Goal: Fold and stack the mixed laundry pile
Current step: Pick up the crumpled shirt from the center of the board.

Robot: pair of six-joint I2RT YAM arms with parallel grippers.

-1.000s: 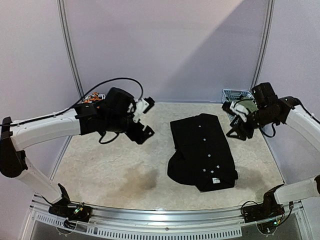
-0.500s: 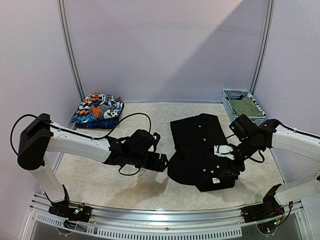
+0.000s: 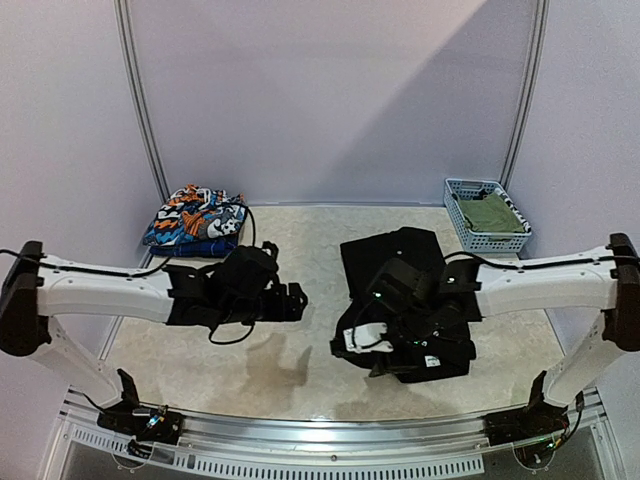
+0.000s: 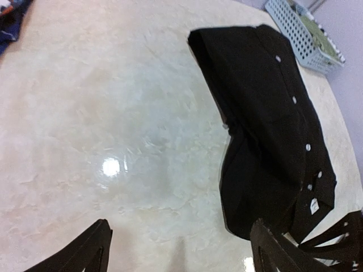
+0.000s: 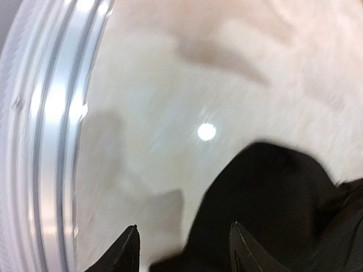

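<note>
A black buttoned garment [image 3: 405, 262] lies roughly folded in the middle of the table; it also shows in the left wrist view [image 4: 266, 130] and the right wrist view [image 5: 272, 192]. My left gripper [image 3: 293, 302] is open and empty, hovering over bare table left of the garment, its jaws wide apart [image 4: 181, 255]. My right gripper [image 3: 358, 345] is open and empty over the garment's near-left edge [image 5: 184, 252]. An orange-blue-white print piece [image 3: 195, 220] lies stacked at the back left. An olive-green garment [image 3: 487, 213] lies in the basket.
The light-blue lattice basket [image 3: 455, 190] stands at the back right, also in the left wrist view [image 4: 300, 34]. The metal rail of the table's front edge [image 5: 45, 141] runs close to my right gripper. A smooth pale panel wall closes the back.
My right arm has swung from the basket across the black garment to its near-left edge. My left arm has come from the back left to mid-table, then eased back a little.
</note>
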